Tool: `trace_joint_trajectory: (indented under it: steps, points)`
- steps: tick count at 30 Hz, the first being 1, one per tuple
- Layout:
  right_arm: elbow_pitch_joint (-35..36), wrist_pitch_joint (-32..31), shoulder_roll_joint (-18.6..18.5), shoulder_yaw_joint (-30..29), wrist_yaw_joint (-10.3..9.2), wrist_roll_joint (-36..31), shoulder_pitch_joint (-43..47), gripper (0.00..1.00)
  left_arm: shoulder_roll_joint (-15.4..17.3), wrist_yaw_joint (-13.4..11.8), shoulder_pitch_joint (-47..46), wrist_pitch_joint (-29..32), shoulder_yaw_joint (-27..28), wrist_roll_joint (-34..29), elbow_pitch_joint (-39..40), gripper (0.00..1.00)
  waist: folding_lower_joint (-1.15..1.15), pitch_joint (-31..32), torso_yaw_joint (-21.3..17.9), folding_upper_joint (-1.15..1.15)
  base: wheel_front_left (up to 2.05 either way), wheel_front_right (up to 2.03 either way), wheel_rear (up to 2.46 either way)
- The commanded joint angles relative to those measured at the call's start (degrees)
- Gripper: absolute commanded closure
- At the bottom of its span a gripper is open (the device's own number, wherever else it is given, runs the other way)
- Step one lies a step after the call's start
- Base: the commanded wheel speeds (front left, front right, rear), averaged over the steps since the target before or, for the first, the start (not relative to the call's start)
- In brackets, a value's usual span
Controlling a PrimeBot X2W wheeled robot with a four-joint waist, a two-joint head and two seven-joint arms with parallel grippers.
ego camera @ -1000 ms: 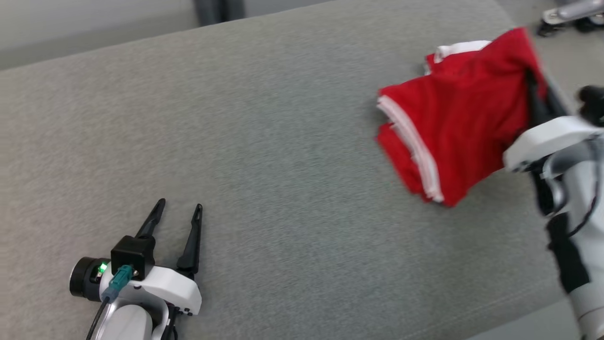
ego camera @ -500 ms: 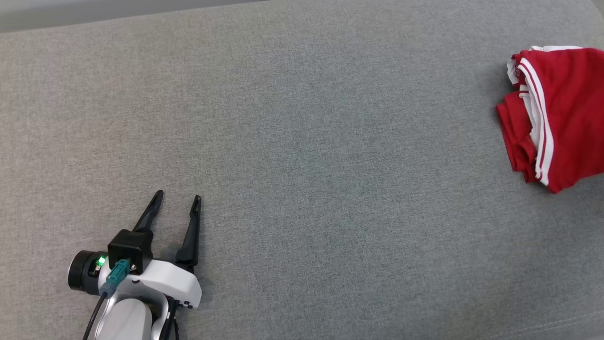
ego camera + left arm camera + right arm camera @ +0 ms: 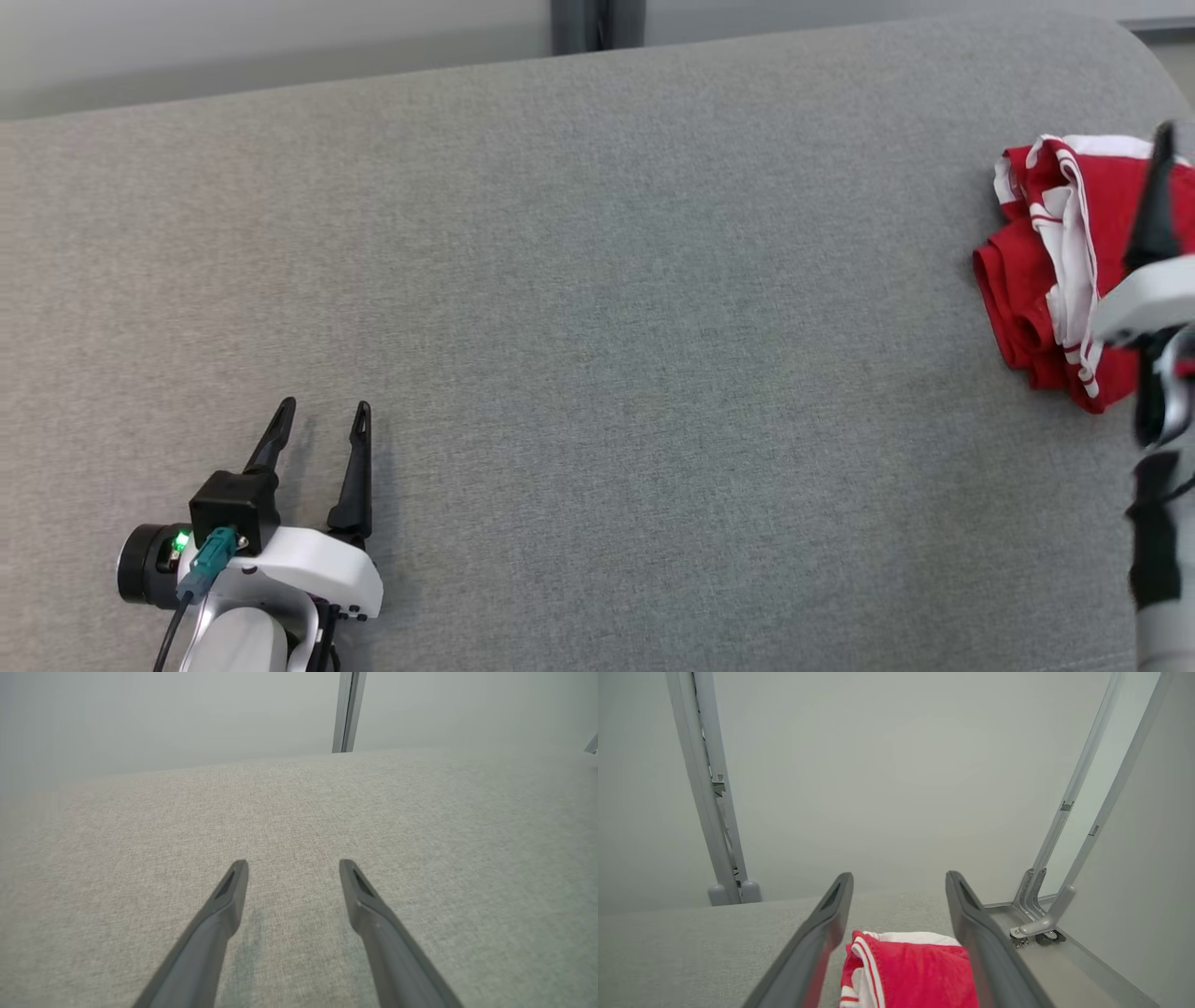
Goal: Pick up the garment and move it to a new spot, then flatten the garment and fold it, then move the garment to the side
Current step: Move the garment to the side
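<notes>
Since the right fingers (image 3: pixel 826 924) stand wide apart with nothing between them, they hold no cloth. The red garment (image 3: pixel 920 970) lies just below them on the gray table (image 3: pixel 597 280). The left fingers (image 3: pixel 226 905) are wide apart too and hold nothing. They sit low over the bare near-left part of the table, well apart from the garment.

The garment is at the far right of the table, close to the rounded corner. It is red with white stripes along its edges. It is doubled over into a small bundle, but the layers look bumpy and not very neat.

My guess is that most of the job is done. The garment looks folded, nothing grips it, and it is off to the side, so the last step seems finished or nearly so. What may be left is small: pull the right arm back, and maybe tidy the bundle if a flatter fold is wanted. I cannot tell how neat the layers underneath are.

No name, label or writing can be read on the garment or on the robot. A small green light (image 3: pixel 177 539) glows on the left wrist, beside a blue-green plug (image 3: pixel 210 553). Gray metal posts (image 3: pixel 707 812) stand behind the table.
</notes>
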State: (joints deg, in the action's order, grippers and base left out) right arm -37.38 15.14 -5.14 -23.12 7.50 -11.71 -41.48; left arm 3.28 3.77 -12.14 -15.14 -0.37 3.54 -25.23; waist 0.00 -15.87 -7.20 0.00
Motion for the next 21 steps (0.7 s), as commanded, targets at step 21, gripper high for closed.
trace_joint_trajectory:
  steps: [21]
  points:
    - [5.8, 0.0, 2.0, 20.0, -0.02, 17.1, 23.9, 0.00, -0.2, -1.8, 6.0, 0.0, 2.2, 2.7, -1.5, 0.00, 0.00, 9.4, 8.2, 0.00, 0.00, 0.00, 0.00]
